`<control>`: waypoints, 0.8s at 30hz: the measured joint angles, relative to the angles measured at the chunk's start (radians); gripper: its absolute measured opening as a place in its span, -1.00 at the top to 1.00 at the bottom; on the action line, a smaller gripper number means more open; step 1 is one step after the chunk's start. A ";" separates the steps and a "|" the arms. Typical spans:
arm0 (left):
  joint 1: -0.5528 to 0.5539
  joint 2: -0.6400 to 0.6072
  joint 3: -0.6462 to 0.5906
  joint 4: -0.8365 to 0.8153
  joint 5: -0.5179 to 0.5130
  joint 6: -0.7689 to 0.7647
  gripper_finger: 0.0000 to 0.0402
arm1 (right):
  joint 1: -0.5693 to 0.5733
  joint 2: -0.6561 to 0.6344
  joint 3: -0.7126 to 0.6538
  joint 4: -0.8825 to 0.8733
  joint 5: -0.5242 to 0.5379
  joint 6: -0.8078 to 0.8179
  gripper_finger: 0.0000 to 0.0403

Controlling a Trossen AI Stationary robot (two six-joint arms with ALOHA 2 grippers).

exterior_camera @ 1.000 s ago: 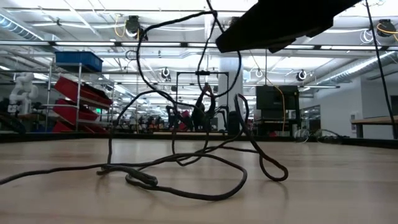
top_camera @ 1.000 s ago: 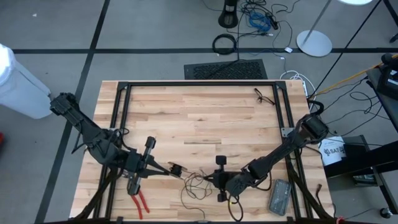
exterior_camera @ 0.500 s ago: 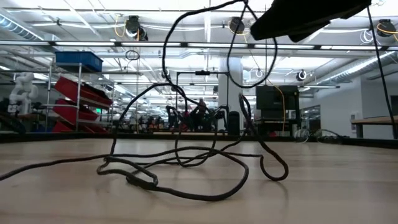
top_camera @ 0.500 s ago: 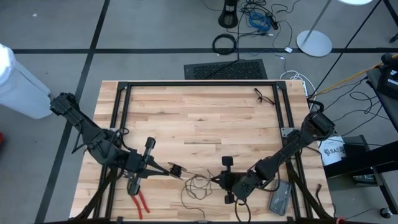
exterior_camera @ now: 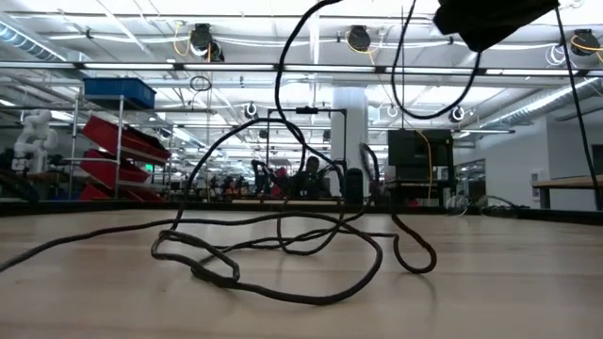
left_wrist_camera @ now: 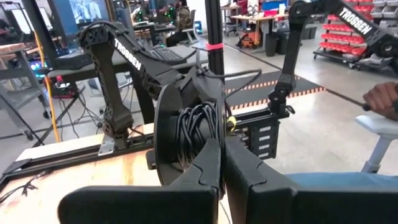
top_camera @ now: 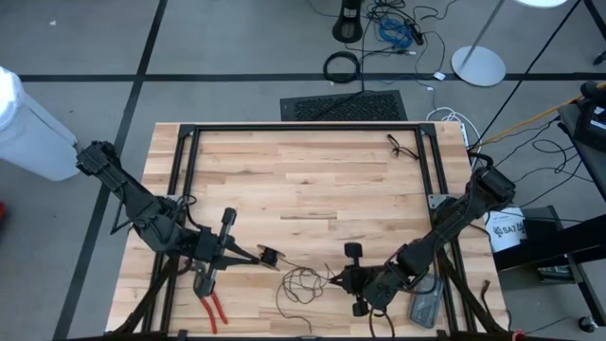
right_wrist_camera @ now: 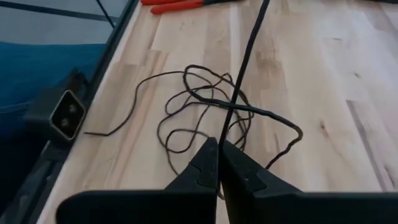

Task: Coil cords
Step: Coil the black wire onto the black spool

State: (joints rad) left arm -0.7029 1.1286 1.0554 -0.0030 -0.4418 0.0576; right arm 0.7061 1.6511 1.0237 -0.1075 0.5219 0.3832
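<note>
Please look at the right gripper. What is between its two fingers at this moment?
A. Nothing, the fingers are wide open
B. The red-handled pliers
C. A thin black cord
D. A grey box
C: in the right wrist view the right gripper is shut on the thin black cord, which runs taut away from its fingertips, while the rest of the cord lies in loose loops on the wooden table.
</note>
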 joint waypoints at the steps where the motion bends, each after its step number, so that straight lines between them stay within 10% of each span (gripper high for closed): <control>1: 0.000 0.000 0.000 -0.004 -0.005 0.000 0.96 | 0.003 -0.002 0.000 0.000 -0.001 0.002 1.00; 13: 0.000 0.000 0.000 -0.016 -0.019 -0.001 0.96 | 0.009 -0.004 0.000 0.011 -0.006 -0.004 0.98; 24: 0.000 -0.002 0.003 -0.032 -0.023 -0.026 0.96 | 0.007 -0.004 -0.002 0.042 0.152 -0.039 0.55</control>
State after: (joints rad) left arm -0.7029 1.1271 1.0580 -0.0353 -0.4644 0.0319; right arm 0.7134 1.6474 1.0222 -0.0656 0.6740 0.3441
